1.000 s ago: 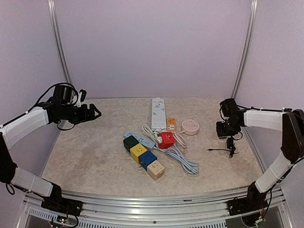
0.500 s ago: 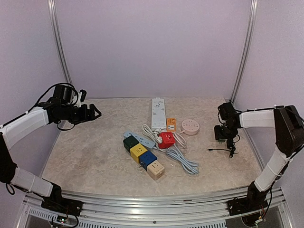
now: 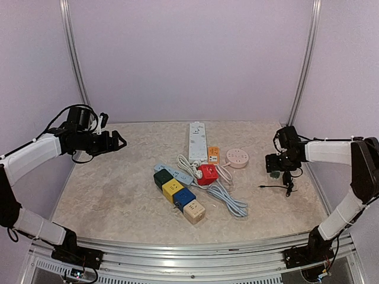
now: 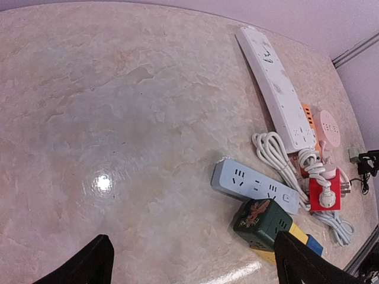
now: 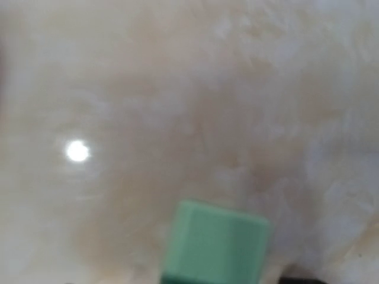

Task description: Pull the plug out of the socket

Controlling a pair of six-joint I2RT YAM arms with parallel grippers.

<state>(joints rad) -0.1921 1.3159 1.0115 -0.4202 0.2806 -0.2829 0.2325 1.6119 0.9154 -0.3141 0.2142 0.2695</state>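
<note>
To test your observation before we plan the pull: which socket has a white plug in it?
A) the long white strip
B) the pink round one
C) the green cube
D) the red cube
D: the left wrist view shows a white plug seated in the face of the red cube.

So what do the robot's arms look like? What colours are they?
They're white tubes with black joints. The left arm and right arm both end in chunky black parts: the left gripper and right gripper. Thin black cables loop by the left wrist. Its fingers are plain black.
</note>
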